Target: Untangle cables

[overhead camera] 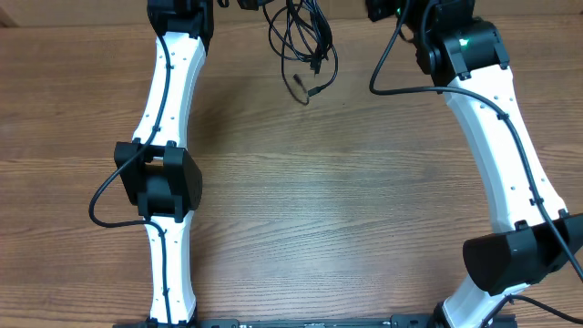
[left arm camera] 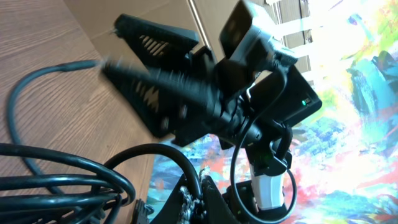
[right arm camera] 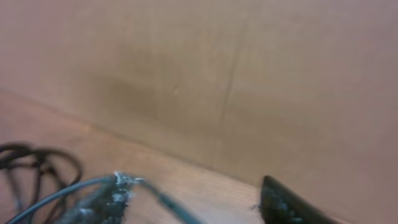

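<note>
Black, speck-flecked fingers (right arm camera: 102, 202) of the right tool (right arm camera: 193, 190) sit at the bottom edge of its own wrist view. They are set wide apart with a cable's end showing between them, so this tool is open and grips nothing. One thin black strand runs across the tip of the finger on the frame's left, touching it. Beyond, at the left edge, the thin black flexible cables (right arm camera: 37, 163) lie in a blurred loose coil on the brown wood-grain bench (right arm camera: 186, 168), near a tan flat panel (right arm camera: 217, 74) that rises behind it.

From overhead, the cables form tangled loops at the far middle edge of the bench, between the white-shelled left arm (overhead camera: 168, 91) and the white-shelled right arm (overhead camera: 496, 137). A small plug tip (overhead camera: 312, 93) lies at the nearer end of the tangle.

In the left wrist view, the dark fingertips of the left tool (left arm camera: 198, 198) are pressed together at the bottom of the frame, fully closed. Several cable strands sweep in from the left to just beside them, but I cannot tell whether one is pinched. Facing it, blurred, is the right tool, its two triangular fingers spread.
</note>
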